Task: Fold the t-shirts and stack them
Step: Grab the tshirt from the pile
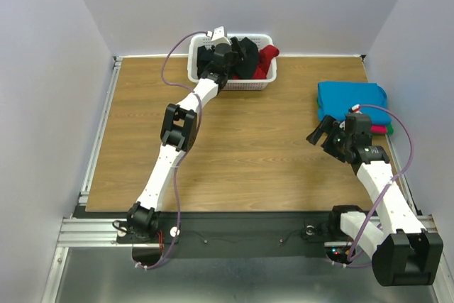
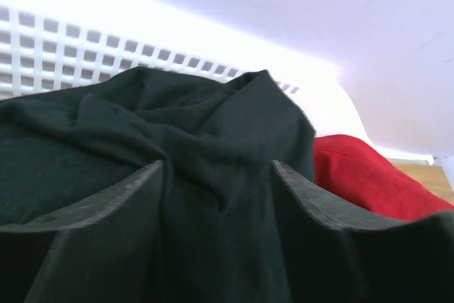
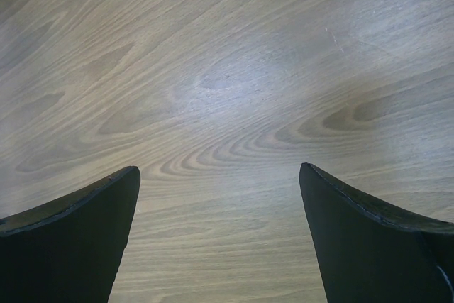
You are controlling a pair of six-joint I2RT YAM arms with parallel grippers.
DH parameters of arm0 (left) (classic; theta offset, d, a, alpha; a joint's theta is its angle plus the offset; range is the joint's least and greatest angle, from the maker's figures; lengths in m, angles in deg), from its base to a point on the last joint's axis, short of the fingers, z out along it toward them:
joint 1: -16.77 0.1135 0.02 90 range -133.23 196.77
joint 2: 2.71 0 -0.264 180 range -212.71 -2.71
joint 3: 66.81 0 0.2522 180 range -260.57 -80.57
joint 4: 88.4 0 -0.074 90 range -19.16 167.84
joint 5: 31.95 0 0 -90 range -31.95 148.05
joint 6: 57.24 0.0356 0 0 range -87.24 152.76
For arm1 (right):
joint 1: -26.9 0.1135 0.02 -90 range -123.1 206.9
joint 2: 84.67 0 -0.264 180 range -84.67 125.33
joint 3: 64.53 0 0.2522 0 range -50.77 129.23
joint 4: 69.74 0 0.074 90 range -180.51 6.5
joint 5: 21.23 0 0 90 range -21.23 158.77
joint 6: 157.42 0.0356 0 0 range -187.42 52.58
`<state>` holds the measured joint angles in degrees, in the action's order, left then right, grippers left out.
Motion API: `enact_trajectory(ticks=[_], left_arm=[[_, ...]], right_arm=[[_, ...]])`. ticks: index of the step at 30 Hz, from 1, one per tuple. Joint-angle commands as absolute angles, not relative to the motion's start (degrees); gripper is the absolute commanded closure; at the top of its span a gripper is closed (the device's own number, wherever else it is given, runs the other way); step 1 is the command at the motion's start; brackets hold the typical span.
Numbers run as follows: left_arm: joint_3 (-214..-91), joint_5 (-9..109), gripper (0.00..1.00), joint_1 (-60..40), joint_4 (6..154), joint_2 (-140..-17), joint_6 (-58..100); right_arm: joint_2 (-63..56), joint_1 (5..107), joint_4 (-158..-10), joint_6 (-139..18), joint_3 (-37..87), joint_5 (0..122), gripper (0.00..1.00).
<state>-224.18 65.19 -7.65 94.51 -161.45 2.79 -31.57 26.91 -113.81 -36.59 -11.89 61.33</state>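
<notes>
Looks partway done, with folded stack [image 1: 351, 97] topped in turquoise-blue at three o'clock, black t-shirt [image 2: 198, 125] and red t-shirt [image 1: 268, 58] left unfolded in the basket [image 1: 245, 84] at twelve, left gripper [image 2: 216, 211] spread astride black cloth, right gripper [image 1: 320, 133] spread wide, empty.

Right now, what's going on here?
The left gripper is down in the white basket, jaws apart around a fold of the black t-shirt, with the red t-shirt beside it. The right gripper hangs open and empty over the table, near the folded turquoise-blue t-shirt.
</notes>
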Motion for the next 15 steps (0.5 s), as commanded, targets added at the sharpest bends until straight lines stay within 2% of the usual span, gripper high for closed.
enact_trajectory(ticks=[1,2,3,4,5,6,8,12,15], left_arm=[[-227.26,67.54,0.37,-7.57,99.28,-161.44,1.74],[-227.35,67.2,0.38,-7.57,99.98,-161.7,1.56],[-227.61,67.02,0.45,-7.57,100.6,-162.05,0.87],[-227.88,66.84,0.57,-7.57,100.95,-162.58,-0.19],[-227.88,66.67,0.62,-7.57,101.22,-162.84,-0.81],[-227.88,66.67,0.83,-7.57,101.91,-163.02,-1.25],[-227.79,65.44,1.0,-7.57,102.45,-163.46,-1.86],[-223.93,62.98,1.0,-7.75,106.39,-160.57,0.06],[-218.94,61.4,1.0,-7.92,107.89,-154.09,2.26]], right_arm=[[-32.12,26.81,-111.28,-37.27,-11.92,63.05,0.0],[-31.94,26.81,-111.19,-37.45,-11.83,63.06,0.0],[-31.85,26.81,-111.1,-37.45,-11.83,63.23,0.0],[-31.59,26.81,-111.19,-37.27,-11.83,63.41,0.0],[-31.5,26.81,-111.28,-37.27,-11.74,63.58,0.0],[-31.41,26.81,-111.19,-37.36,-11.74,63.84,0.0],[-31.15,26.81,-111.19,-37.27,-11.83,64.2,0.0],[-30.97,26.81,-111.1,-37.18,-12.01,64.64,0.0],[-30.97,26.81,-111.19,-37.19,-12.01,64.9,0.0]])
